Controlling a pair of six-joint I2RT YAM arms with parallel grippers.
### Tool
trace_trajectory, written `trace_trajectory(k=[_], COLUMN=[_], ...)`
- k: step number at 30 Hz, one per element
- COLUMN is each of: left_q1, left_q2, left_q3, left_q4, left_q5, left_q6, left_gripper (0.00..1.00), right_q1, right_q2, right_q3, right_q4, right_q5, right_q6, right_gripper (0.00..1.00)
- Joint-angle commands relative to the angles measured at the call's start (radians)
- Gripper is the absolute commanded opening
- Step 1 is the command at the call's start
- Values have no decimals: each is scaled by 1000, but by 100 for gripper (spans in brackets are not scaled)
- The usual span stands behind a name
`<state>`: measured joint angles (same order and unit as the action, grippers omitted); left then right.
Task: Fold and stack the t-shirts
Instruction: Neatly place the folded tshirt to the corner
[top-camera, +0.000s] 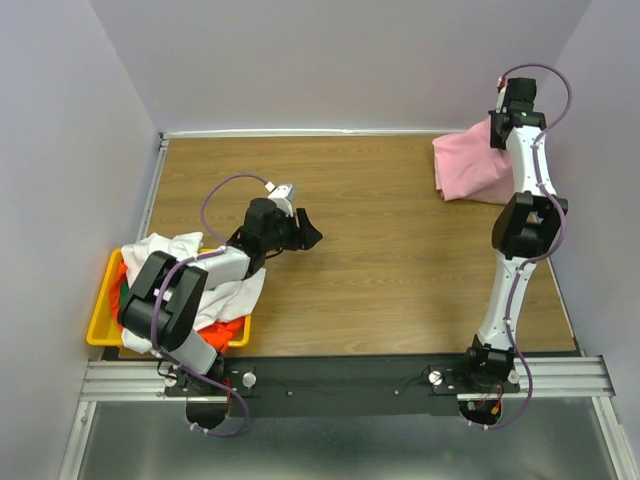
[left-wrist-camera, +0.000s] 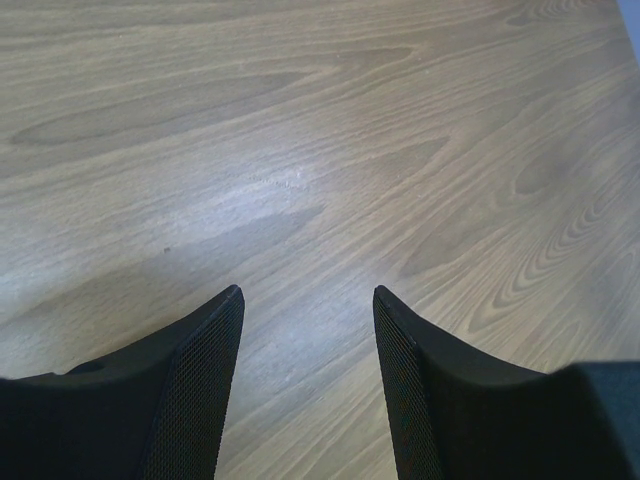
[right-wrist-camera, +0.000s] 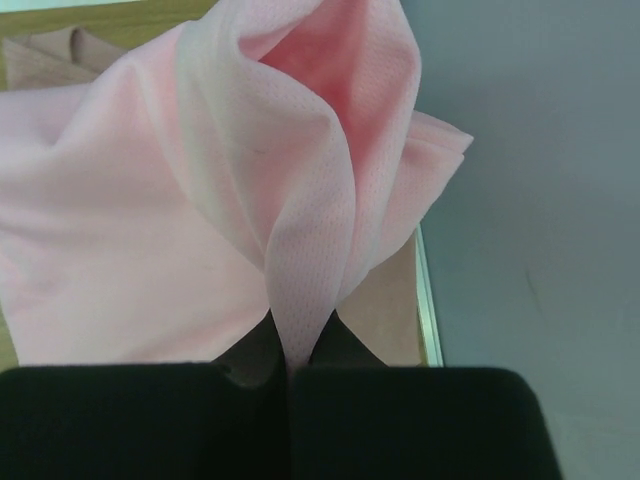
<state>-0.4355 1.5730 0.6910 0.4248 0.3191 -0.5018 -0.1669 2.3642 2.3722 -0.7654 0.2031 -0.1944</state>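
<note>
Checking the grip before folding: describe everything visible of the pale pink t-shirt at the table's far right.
The pale pink t-shirt is soft, finely meshed fabric, bunched rather than flat. It lies at the far right corner of the wooden table, beside the grey wall. One fold is drawn up into a peak, pinched in the shut right claw.

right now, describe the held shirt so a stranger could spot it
On the wooden table, go to the far right corner. A pale pink t-shirt sits bunched there, one fold pinched in the right arm's fingers. It lies on top of a tan shirt; the other shirts are heaped in the yellow bin, near left.
</note>
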Motion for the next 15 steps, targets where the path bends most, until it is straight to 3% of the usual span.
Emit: trace_trajectory(k=[1, 3, 4, 9, 15], left_q1=[3, 3, 3, 3, 3], left_q2=[-42, -51, -54, -102, -221], left_q3=[-24, -27, -28, -36, -24], left_q4=[-26, -35, -40, -61, -99], left_q5=[-31, -32, -34, -44, -81], left_q6=[11, 12, 14, 17, 26], left_gripper=[63, 62, 63, 63, 63], right_q1=[-14, -16, -17, -16, -14], right_q2=[44, 59, 61, 12, -213], right_q3=[22, 28, 27, -43, -279], right_q4=[78, 84, 83, 103, 185], right_q5=[137, 183, 196, 159, 87], right_q6=[35, 46, 56, 92, 191], right_gripper=[5, 62, 99, 100, 100])
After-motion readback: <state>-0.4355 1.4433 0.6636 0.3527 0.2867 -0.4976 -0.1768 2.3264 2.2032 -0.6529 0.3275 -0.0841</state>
